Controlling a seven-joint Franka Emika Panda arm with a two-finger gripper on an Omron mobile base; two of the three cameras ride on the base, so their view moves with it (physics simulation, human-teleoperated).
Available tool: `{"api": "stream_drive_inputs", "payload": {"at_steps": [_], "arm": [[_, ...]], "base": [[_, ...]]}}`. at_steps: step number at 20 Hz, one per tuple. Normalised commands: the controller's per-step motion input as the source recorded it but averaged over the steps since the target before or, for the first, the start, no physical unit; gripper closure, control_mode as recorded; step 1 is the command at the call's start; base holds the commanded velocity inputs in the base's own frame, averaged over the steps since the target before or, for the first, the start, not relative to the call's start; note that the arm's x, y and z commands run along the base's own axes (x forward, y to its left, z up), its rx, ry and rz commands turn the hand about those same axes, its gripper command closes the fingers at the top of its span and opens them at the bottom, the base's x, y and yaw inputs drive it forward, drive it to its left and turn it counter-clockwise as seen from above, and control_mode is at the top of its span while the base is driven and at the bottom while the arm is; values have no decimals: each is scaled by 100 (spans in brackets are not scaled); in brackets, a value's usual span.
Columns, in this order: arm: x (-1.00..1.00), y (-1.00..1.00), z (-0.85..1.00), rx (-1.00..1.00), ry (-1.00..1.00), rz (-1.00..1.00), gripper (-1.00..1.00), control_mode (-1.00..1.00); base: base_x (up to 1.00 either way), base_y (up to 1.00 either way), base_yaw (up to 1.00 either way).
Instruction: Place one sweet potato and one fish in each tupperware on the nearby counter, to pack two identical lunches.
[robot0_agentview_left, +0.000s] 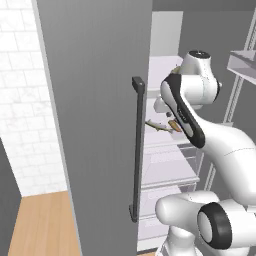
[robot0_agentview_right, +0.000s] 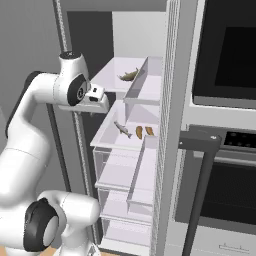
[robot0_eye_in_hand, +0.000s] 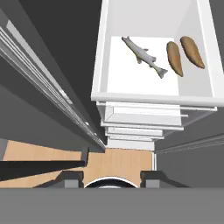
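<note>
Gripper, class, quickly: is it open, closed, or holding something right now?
Gripper: open, jaws apart, holding nothing.

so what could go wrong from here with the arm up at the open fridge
1. The fish lies close beside the two sweet potatoes on one shelf; reaching for one could nudge or catch another.
2. The gripper hangs outside the shelf's front edge with its jaws wide open, and going in it could push the food away.
3. The open fridge door stands close to the arm, leaving little room to swing.
</note>
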Motion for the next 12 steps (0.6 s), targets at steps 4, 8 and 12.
{"api": "stream_drive_inputs", "payload": {"at_steps": [4,8,12], "arm": [[0,-14,-31,-3,15,0,-100,-100],[0,-43,-75,-4,0,0,-100,-100],[39,-19,-73,-7,-21,0,-100,-100]], "base": [[0,0,0],[0,0,0],[0,0,0]]}}
